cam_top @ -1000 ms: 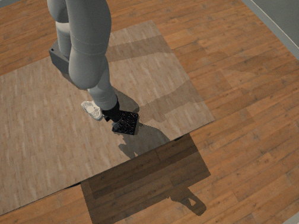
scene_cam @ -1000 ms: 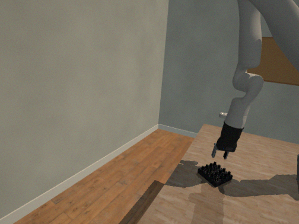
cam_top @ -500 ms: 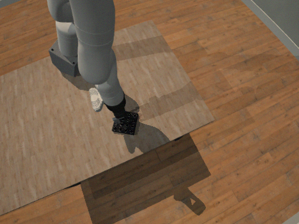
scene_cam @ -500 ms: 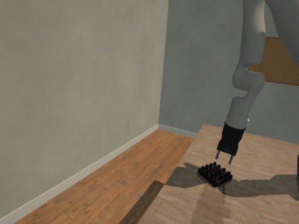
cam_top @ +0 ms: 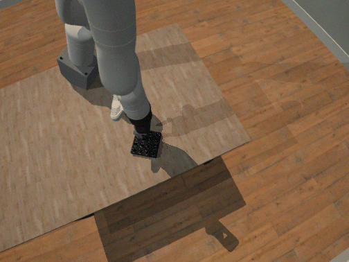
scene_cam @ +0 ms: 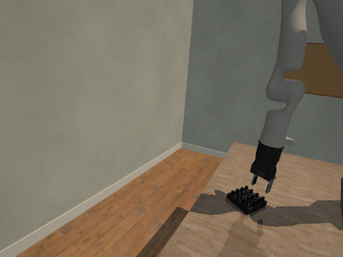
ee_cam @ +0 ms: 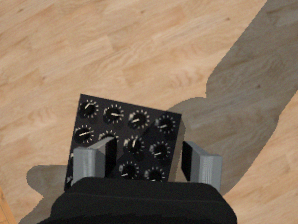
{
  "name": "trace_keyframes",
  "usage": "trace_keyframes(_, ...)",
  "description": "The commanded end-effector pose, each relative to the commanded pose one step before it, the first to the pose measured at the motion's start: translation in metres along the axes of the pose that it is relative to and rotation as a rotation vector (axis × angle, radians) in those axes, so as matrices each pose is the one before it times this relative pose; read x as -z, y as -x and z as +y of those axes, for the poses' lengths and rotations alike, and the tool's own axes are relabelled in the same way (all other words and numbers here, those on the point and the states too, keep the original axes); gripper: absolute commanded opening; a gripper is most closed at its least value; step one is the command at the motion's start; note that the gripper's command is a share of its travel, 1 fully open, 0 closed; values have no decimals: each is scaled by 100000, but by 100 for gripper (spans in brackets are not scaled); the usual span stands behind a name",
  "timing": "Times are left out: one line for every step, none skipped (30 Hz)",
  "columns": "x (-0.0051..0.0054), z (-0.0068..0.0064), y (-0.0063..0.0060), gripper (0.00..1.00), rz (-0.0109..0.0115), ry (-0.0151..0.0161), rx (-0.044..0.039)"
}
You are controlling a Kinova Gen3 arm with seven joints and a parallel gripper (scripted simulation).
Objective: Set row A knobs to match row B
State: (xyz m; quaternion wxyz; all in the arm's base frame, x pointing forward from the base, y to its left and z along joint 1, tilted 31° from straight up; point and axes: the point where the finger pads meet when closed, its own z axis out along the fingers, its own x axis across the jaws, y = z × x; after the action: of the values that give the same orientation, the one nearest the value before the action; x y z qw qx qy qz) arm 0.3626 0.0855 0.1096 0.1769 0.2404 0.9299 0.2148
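The two-finger parallel gripper (cam_top: 141,134) (scene_cam: 261,187) (ee_cam: 149,153), its fingers spread wide, is positioned above the square black knob box (cam_top: 145,143) (scene_cam: 246,202) (ee_cam: 125,131).

Compared with a second earlier, the arm (cam_top: 118,66) (scene_cam: 273,126) has been shifted rightward in the top and exterior views, the gripper (cam_top: 141,134) (scene_cam: 260,187) (ee_cam: 149,153) has been turned and lowered, and the pale wrist piece (cam_top: 116,109) (scene_cam: 290,140) has been swung round to the wrist's right in the exterior view.
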Motion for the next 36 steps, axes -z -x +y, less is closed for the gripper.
trace_keyframes(343,-123,330,100,1586,-510,-5171)
trace_keyframes(27,72,-131,100,180,22,-1568)
trace_keyframes(0,0,0,100,0,0,0)
trace_keyframes(0,0,0,100,0,0,0)
trace_keyframes(26,66,-124,100,170,18,-1464)
trace_keyframes(24,60,-117,100,160,15,-1361)
trace_keyframes(22,55,-110,100,150,12,-1259)
trace_keyframes(21,50,-102,100,139,10,-1160)
trace_keyframes(19,45,-95,100,129,8,-1063)
trace_keyframes(17,40,-87,100,118,6,-968)
trace_keyframes(16,36,-80,100,107,5,-875)
trace_keyframes(14,32,-72,100,97,3,-786)
trace_keyframes(13,28,-64,100,87,2,-700)
trace_keyframes(11,24,-57,100,77,2,-617)
trace_keyframes(10,21,-50,100,67,1,-538)
trace_keyframes(8,18,-43,100,58,1,-463)
trace_keyframes(7,15,-37,100,49,0,-393)
trace_keyframes(6,12,-31,100,41,0,-327)
trace_keyframes(5,10,-25,100,34,0,-266)
trace_keyframes(0,0,0,100,0,0,0)
trace_keyframes(0,0,0,100,0,0,0)
trace_keyframes(4,8,-20,100,27,0,-211)
trace_keyframes(3,6,-15,100,20,0,-161)
trace_keyframes(2,4,-11,100,15,0,-117)
trace_keyframes(1,3,-8,100,10,0,-80)
trace_keyframes(1,2,-5,100,6,0,-49)
trace_keyframes(0,1,-2,100,3,0,-26)
trace_keyframes(0,0,-1,100,1,0,-10)
trace_keyframes(0,0,0,100,0,0,-1)
trace_keyframes(0,0,0,46,0,0,0)
trace_keyframes(0,0,0,46,0,0,0)
trace_keyframes(0,0,0,46,0,0,0)
trace_keyframes(0,0,0,46,0,0,0)
trace_keyframes(0,0,0,46,0,0,0)
trace_keyframes(0,0,0,46,0,0,0)
trace_keyframes(0,0,0,46,0,0,0)
